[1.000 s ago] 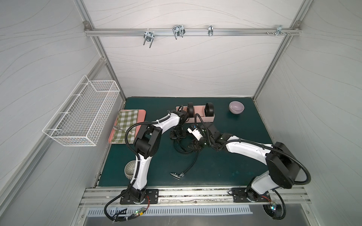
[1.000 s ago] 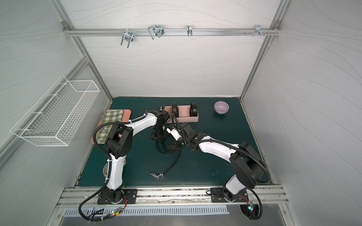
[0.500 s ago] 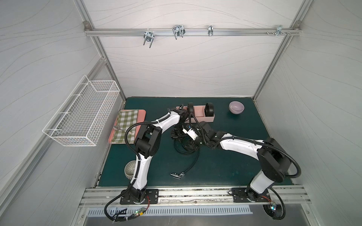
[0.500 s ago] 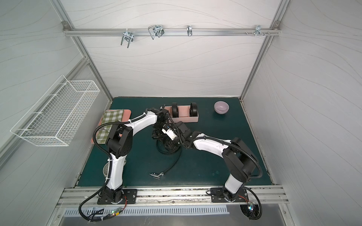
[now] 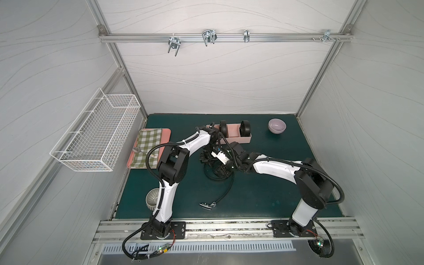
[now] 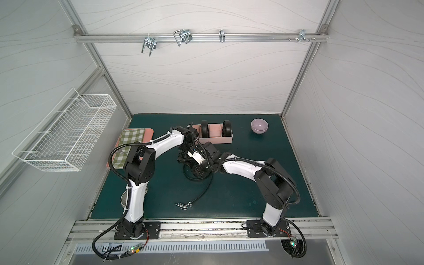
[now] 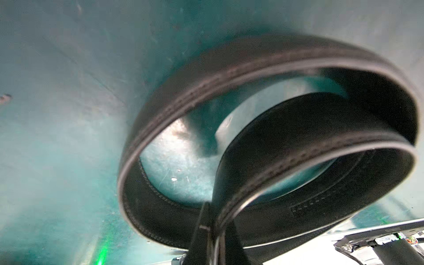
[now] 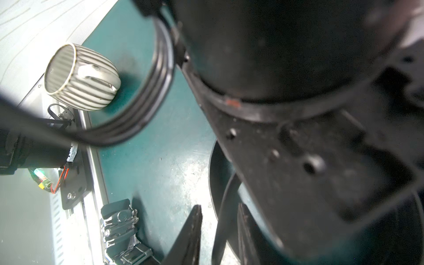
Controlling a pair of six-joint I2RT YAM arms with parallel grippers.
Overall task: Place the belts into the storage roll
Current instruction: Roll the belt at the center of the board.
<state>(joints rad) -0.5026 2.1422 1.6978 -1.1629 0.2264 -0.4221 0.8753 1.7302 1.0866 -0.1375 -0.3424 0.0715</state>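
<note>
Although two rolled belts [image 5: 223,129] already stand in the pink organiser [image 5: 236,139], the third belt [image 5: 228,189] is yours to finish, loose on the mat [image 5: 263,195] with its buckle [image 5: 207,205] nearest you. Your left gripper [image 7: 216,231] is clamped on its loop, and your right gripper [image 8: 219,229] straddles the strap, jaws apart, not pinching. The tray [image 5: 149,146], cup [image 5: 152,199] and bowl [image 5: 277,126] sit clear; your left arm [image 5: 195,143] across the organiser's left end looks the likely snag

The belts [image 5: 245,128] are black, the storage roll [image 5: 238,139] pale pink, the mat [image 5: 263,195] dark teal; the cloth [image 5: 148,142] is green-and-white checked (its tray [image 5: 166,134] pink), the bowl [image 5: 277,126] lilac, the cup [image 8: 82,75] striped grey and white.
</note>
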